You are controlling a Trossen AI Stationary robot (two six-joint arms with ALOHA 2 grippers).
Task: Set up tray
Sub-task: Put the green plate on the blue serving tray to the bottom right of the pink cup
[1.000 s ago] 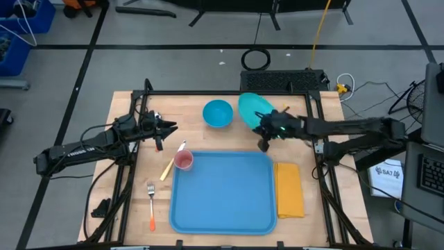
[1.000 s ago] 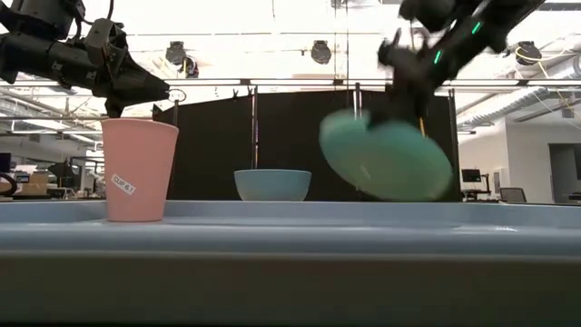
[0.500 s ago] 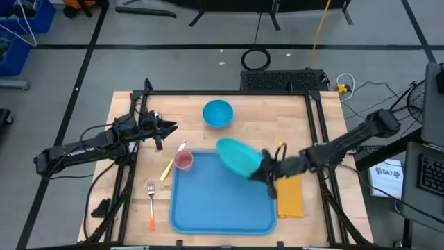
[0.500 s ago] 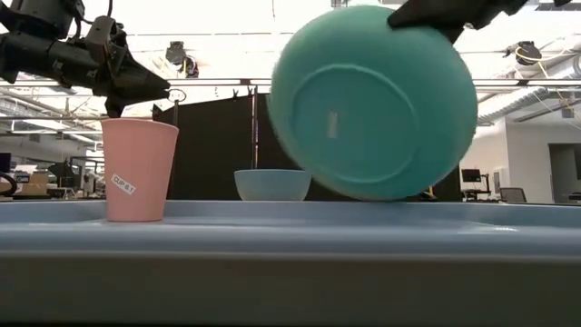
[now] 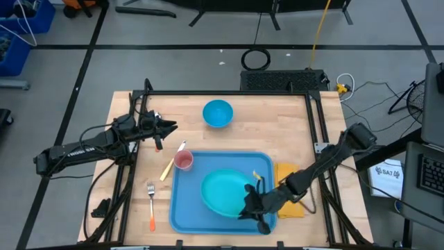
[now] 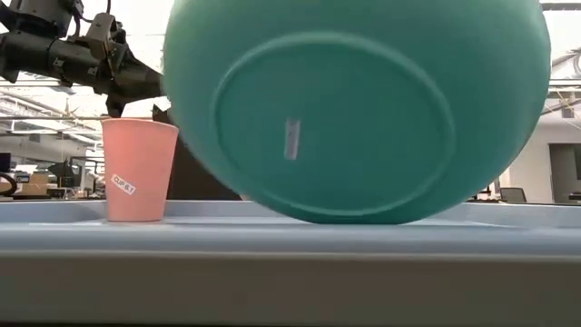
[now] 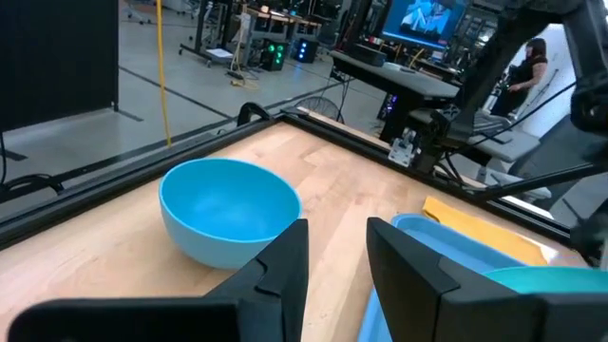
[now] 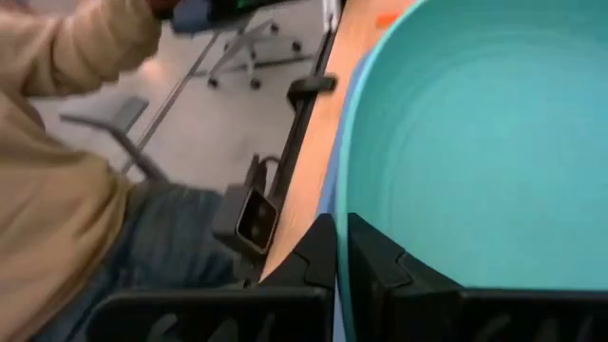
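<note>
Meanwhile, the right claw [image 5: 254, 210] pinches the rim of a teal plate [image 5: 225, 192], holding it tilted over the blue tray [image 5: 186, 212] — which lies at the worktop's [image 5: 312, 222] near edge. A pink cup [image 5: 184, 161] stands in the tray's far-left corner. Beyond it, the left claw [image 5: 169, 127] hovers — fingers spread, gripping nothing — near a blue bowl [image 5: 218, 113].

My tray [image 5: 187, 208] is a big, flat blue plastic rectangle with rounded corners and a raised rim, lying level on the near half of the wooden table. From the low view its front rim [image 6: 290, 238] runs across as a pale blue band.
</note>
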